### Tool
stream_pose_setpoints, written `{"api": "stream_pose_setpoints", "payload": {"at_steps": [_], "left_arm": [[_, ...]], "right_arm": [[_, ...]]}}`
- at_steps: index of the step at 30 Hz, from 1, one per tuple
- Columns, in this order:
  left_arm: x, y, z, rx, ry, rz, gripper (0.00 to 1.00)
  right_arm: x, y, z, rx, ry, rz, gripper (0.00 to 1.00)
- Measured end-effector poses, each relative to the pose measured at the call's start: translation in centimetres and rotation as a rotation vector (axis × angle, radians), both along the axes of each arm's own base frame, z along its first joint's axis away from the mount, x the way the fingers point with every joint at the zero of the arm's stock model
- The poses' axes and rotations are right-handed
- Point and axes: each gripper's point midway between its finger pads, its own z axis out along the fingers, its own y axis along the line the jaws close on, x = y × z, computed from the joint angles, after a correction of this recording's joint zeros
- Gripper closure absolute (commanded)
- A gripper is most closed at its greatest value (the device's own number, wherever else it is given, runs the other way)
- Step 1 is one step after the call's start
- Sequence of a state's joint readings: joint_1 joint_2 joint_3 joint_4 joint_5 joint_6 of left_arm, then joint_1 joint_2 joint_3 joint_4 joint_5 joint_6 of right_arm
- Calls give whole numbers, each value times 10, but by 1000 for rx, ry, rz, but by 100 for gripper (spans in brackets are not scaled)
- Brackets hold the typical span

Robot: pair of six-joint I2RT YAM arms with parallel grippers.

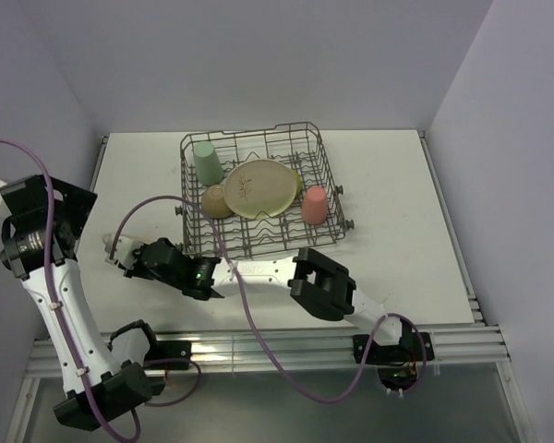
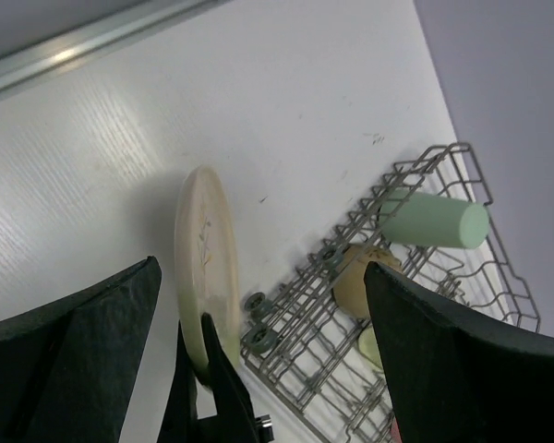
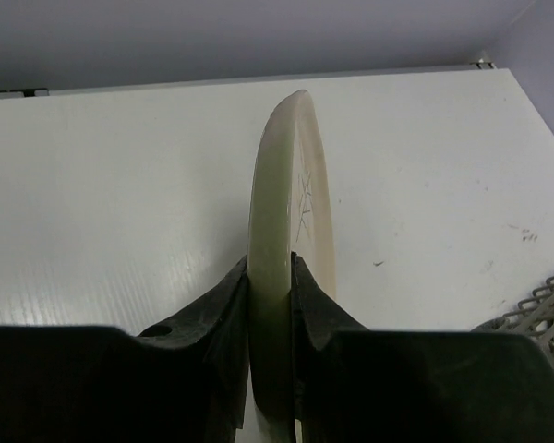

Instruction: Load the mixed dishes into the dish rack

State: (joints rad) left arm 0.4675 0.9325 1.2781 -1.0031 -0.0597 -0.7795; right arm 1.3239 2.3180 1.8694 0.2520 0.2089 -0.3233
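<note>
Right wrist view: the right gripper (image 3: 270, 277) is clenched on the lower rim of a cream plate (image 3: 291, 175), which stands upright on edge just left of the dish rack (image 1: 258, 245). Risk: this thin-edge grip may let the plate pivot or slip. Its rim could also strike the rack's left wall on approach.

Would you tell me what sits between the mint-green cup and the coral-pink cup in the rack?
The large cream plate with the sprig motif, as the top view shows.
</note>
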Motion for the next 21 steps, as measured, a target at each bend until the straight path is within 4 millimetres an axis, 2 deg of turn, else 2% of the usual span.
{"api": "stream_pose_setpoints", "payload": {"at_steps": [3,5,10,18,21], "left_arm": [[2,7,33,45,-47,26,1],[2,13,61,91,-99,49,1],[-13,21,107,180,-186,113,1],[-39,20,111,217,-184,166,1],[-43,19,112,223,-187,167,1]], "right_arm": [[-2,-6,3,11,28,-4,100],[-5,-8,5,24,56,-4,100],[-11,-14,17,83,164,-5,100],[-27,-23,33,157,427,29,100],[-32,-29,39,168,505,43,100]]}}
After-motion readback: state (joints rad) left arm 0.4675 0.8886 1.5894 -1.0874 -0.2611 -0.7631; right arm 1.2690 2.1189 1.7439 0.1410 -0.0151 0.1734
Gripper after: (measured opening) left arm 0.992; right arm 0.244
